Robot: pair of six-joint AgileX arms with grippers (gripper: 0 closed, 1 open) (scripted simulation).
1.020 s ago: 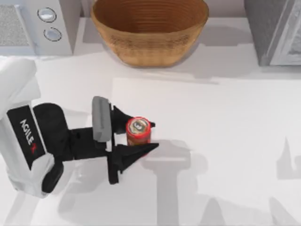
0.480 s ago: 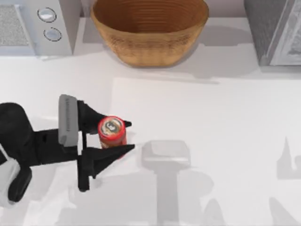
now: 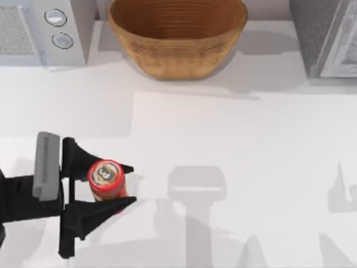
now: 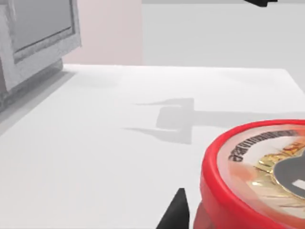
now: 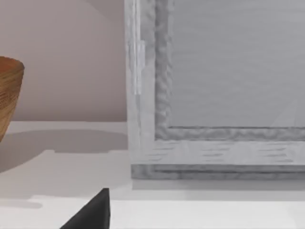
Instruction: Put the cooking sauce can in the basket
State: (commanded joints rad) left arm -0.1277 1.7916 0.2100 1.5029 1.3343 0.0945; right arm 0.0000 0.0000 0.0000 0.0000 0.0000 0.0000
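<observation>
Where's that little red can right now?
The can sits between the left end effector's fingers at the table's near-left part in the top view, far from the basket.

Left arm: lay low over the bench (image 3: 234,139), reaching in from the top view's left edge, well short of the basket (image 3: 177,36). Left hand (image 3: 120,185): pointed toward the right, its two black fingers (image 3: 106,205) splayed either side of the cooking sauce can (image 3: 106,179) and pressed against it, the can gripped between them. Right hand: one dark fingertip (image 5: 93,212) visible in the right wrist view, well away from the basket.
</observation>
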